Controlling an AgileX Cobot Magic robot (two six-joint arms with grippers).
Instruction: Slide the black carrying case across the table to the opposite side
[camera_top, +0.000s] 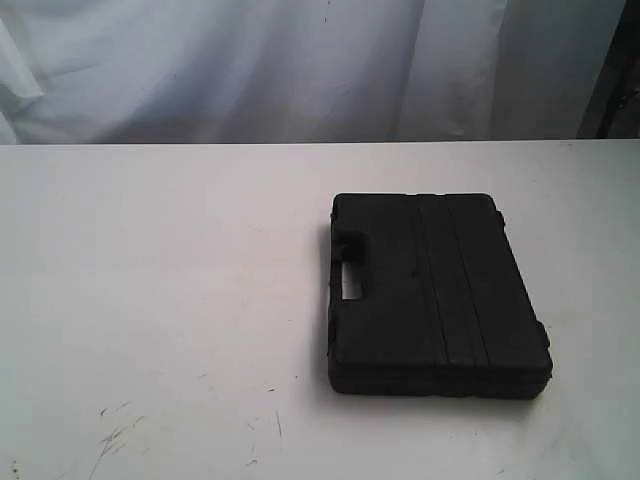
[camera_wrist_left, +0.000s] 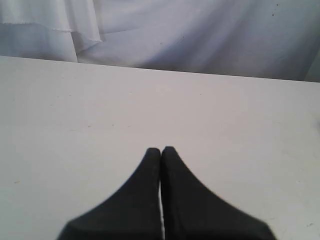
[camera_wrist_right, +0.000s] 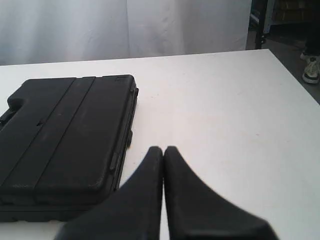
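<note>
While both grippers are pressed shut on nothing, the flat black ribbed plastic carrying case (camera_top: 435, 295) lies closed on the large white scuffed table (camera_top: 150, 300). It sits right of the middle in the exterior view, long axis running near to far, handle cut-out facing left. The right gripper (camera_wrist_right: 163, 149) is just beside the case's edge opposite the handle. The left gripper (camera_wrist_left: 160, 149) faces only bare tabletop, so the right arm seems better placed to push. The case's contents are hidden.

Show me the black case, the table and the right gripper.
black case (camera_top: 440, 295), exterior view, middle of lid.
table (camera_top: 150, 280), exterior view, bare left area.
right gripper (camera_wrist_right: 163, 149), right wrist view, between closed fingertips.
</note>
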